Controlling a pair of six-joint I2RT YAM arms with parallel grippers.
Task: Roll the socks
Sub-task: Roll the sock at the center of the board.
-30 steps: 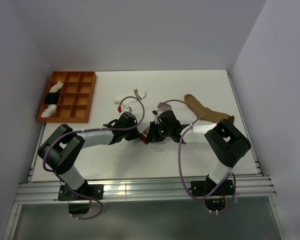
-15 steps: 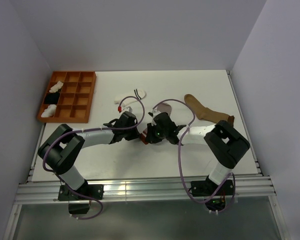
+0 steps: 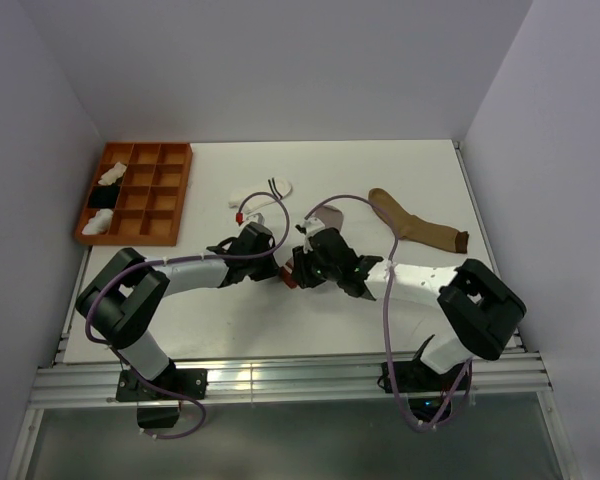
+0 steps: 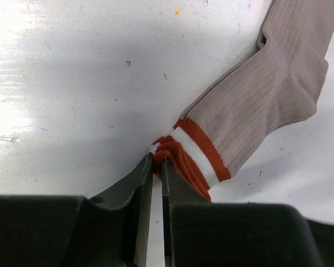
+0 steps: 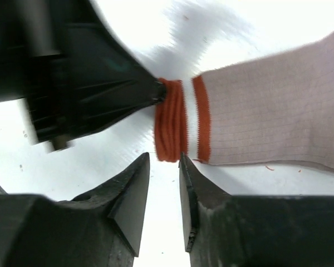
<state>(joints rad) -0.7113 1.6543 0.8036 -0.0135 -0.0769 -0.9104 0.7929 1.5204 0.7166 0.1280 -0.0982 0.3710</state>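
Left arm (image 3: 180, 271): stretched low and nearly level toward the middle, wrist pointing right. Left gripper (image 4: 156, 162): jaws almost together, tips pinching the red cuff edge of the grey sock (image 4: 261, 105). Right arm (image 3: 420, 279): elbow folded at far right, forearm reaching left. Right gripper (image 5: 164, 164): facing the left one, tips near each other; jaws narrowly apart, tips at the cuff edge, nothing clamped.

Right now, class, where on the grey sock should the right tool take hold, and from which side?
Grip the grey sock by its red-striped cuff, at the corner opposite the one the left tool pinches. Come from the sock's long side: the cuff's side edge faces the right tool, whose open tips point straight at it.
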